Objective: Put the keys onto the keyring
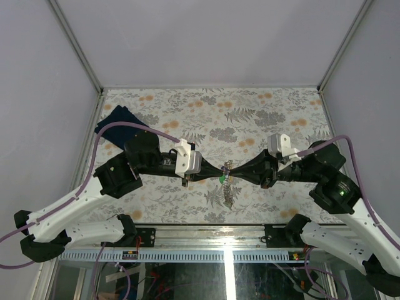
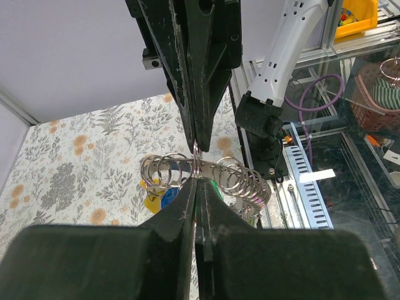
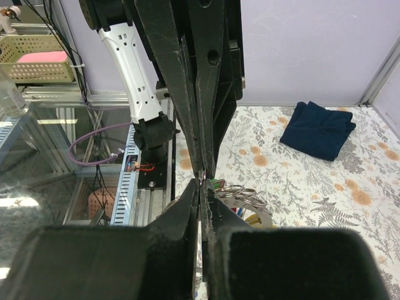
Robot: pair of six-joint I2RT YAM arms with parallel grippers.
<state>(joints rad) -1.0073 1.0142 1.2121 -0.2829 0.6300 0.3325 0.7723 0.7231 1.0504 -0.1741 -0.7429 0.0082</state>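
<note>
My two grippers meet tip to tip above the middle of the table. The keyring (image 2: 215, 170), a silvery curved band strung with several small rings, hangs between them. My left gripper (image 2: 197, 179) is shut on a small upright ring of it, and my right gripper (image 3: 203, 182) is shut on the same spot from the other side. From above, the left gripper (image 1: 220, 170) and right gripper (image 1: 233, 169) nearly touch. Keys hang below the ring: a yellow tag (image 2: 152, 201), a blue tag (image 2: 167, 199) and a green tag (image 1: 222, 180). The chain (image 1: 230, 195) trails down towards the table.
A folded dark blue cloth (image 1: 117, 120) lies at the far left corner of the floral table (image 1: 262, 119). White walls close in the left, right and back. The metal rail (image 1: 206, 234) with the arm bases runs along the near edge.
</note>
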